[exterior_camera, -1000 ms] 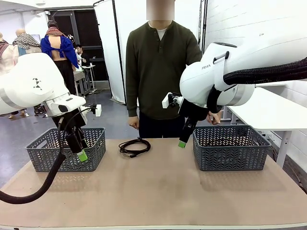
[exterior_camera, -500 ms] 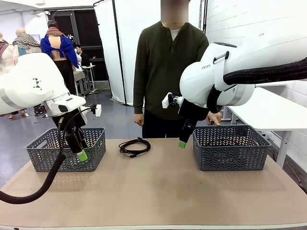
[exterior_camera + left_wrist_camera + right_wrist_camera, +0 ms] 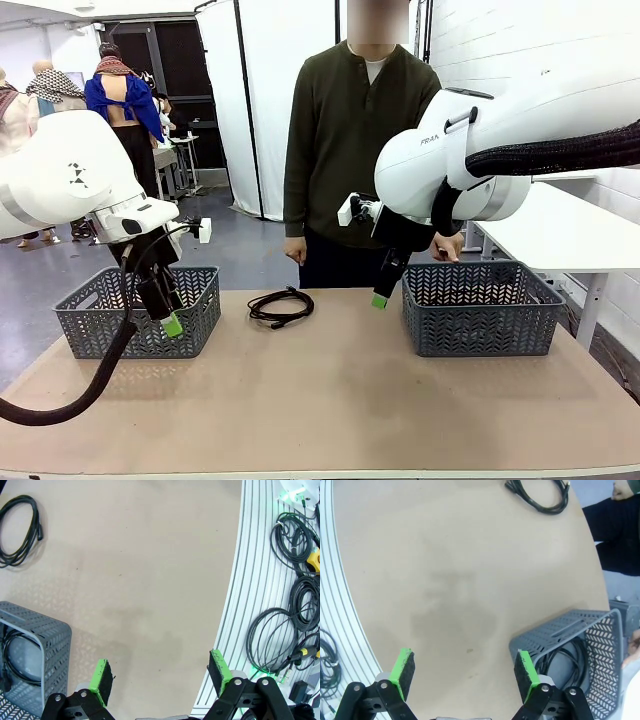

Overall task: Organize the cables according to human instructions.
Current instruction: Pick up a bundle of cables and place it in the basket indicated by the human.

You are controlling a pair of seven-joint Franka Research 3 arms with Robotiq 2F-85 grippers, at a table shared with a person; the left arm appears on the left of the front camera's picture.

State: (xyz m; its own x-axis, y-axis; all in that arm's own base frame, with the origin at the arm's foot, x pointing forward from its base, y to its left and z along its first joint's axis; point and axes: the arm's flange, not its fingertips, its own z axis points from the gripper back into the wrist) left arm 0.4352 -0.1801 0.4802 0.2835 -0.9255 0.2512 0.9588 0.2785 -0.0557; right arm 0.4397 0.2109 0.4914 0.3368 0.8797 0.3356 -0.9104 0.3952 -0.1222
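Observation:
One coiled black cable (image 3: 281, 306) lies on the tan table between the two grey baskets, near the far edge; it also appears as the cable (image 3: 19, 530) and the cable (image 3: 540, 495) in the wrist views. Another cable (image 3: 15, 655) rests inside the left basket (image 3: 140, 310), and a further cable (image 3: 565, 662) lies in the right basket (image 3: 480, 305). My left gripper (image 3: 168, 318) (image 3: 162, 677) hangs open in front of the left basket. My right gripper (image 3: 381, 295) (image 3: 465, 672) hangs open beside the right basket's left wall. The human (image 3: 360, 150) stands at the far side.
One of the person's hands (image 3: 294, 250) hangs above the table's far edge; the other hand (image 3: 447, 247) is at the right basket's back rim. Spare cords (image 3: 290, 605) lie on the ribbed floor off the table's near edge. A white table (image 3: 560, 240) stands at the right.
The person has shifted to the right behind the table, and the hand near the loose cable moved with them. Both arms and the cable stayed still.

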